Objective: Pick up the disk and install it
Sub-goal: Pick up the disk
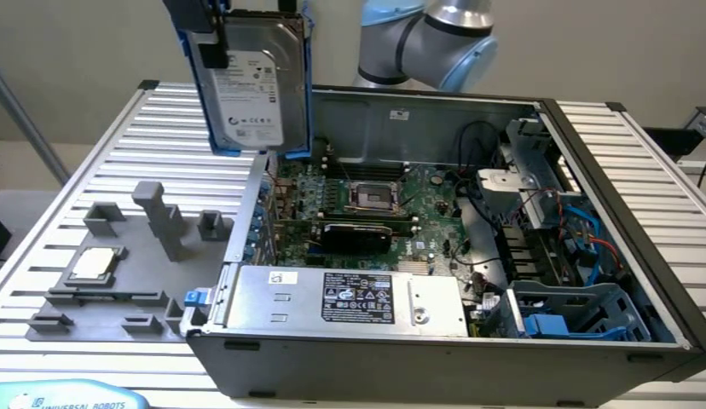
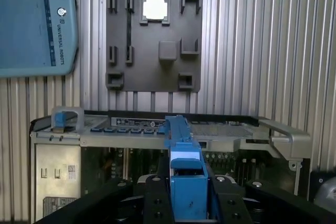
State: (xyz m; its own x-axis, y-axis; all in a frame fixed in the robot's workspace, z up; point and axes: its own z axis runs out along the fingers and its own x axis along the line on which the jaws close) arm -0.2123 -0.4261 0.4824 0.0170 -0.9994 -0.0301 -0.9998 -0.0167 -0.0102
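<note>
Gripper: the gripper (image 2: 188,195) is keeping its two black fingers (image 2: 157,203) partly closed, clamping the blue carrier of the disk from both sides.
Disk: the disk (image 1: 253,85) is hanging upright in the air, white label facing outward, above the side wall of the open computer case (image 1: 444,362).
Inside the case: a motherboard (image 1: 370,200) and a silver box with a black label (image 1: 353,298) are lying exposed.
Beside the case: a grey fixture tray (image 1: 103,300) is carrying a small square chip (image 1: 94,262).
</note>
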